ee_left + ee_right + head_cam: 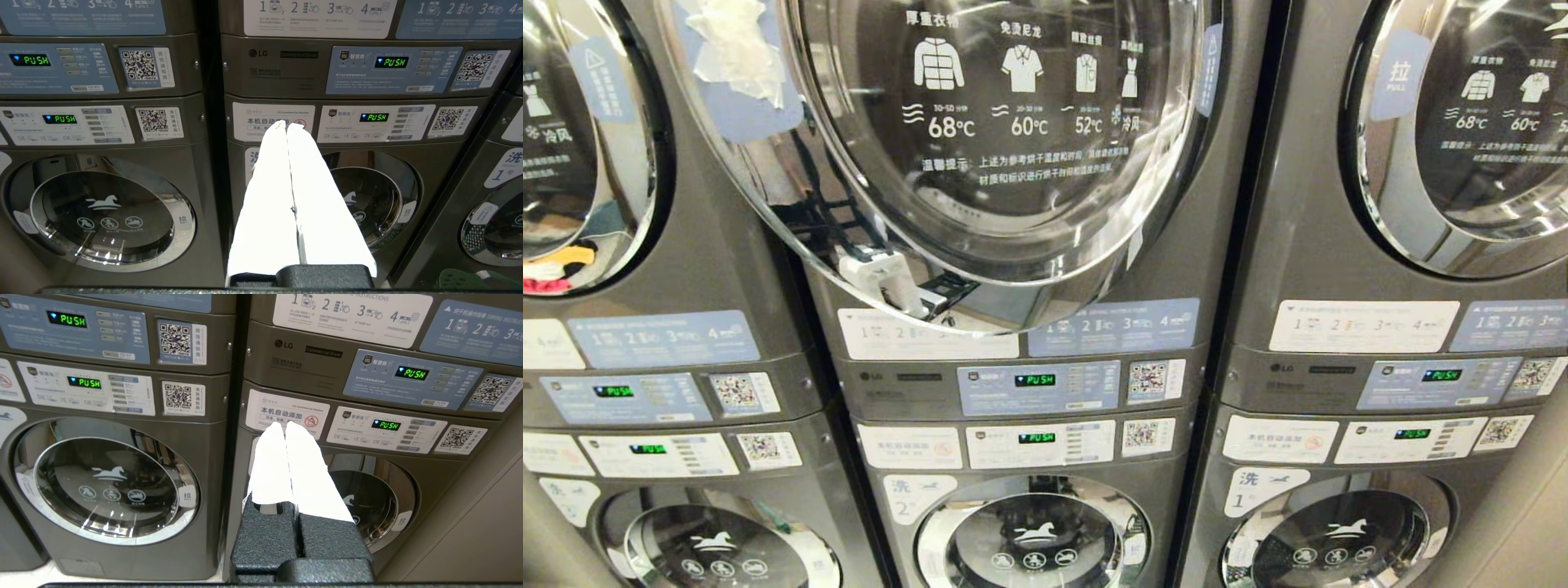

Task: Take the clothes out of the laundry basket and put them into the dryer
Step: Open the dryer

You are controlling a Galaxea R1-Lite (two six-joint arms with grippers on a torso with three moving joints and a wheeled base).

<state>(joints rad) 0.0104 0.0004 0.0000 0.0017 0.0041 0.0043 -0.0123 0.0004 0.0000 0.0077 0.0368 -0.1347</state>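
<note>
Dryer door [996, 139] hangs open above the washers. Left gripper [287, 126] and right gripper [284, 426] both pressed closed, empty, pointing at washer fronts.

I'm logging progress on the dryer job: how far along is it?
Done: the middle dryer door stands swung open. In hand: nothing; the left gripper and right gripper have their jaws shut and empty, facing the washers below. Left: all of the loading. Only a green basket edge shows, and no clothes are visible in it.
</note>
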